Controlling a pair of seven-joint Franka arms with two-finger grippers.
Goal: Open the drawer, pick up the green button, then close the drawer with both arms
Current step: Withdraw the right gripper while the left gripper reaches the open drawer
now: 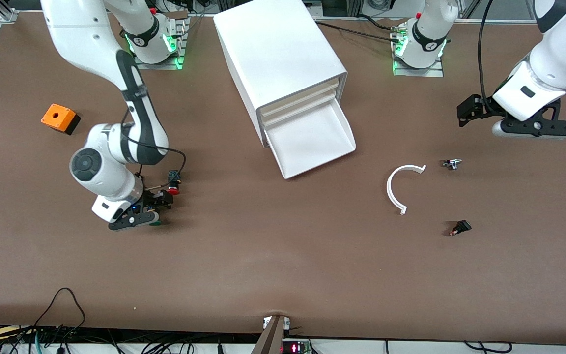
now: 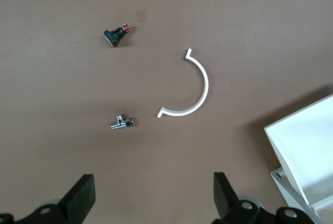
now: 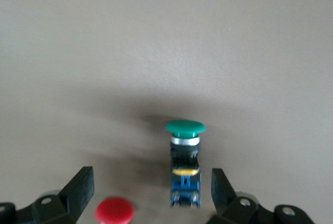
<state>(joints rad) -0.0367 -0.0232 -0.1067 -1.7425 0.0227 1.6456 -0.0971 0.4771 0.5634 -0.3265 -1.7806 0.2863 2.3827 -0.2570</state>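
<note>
The orange box (image 1: 58, 118) sits at the right arm's end of the brown matte surface (image 1: 263, 255). The right gripper (image 3: 151, 193) hangs low there, jaws released and spread. The button (image 3: 185, 161) with the domed green cap lies on the surface between them, ungrasped, beside a red-capped button (image 3: 115, 211). The drawer (image 1: 310, 140), a smooth white tray, stands pulled out and looks empty. Judged from this: opening and removal are done; closing remains. A white curved strip (image 1: 401, 187) lies near the left gripper (image 2: 151, 198), which hovers with jaws released.
</note>
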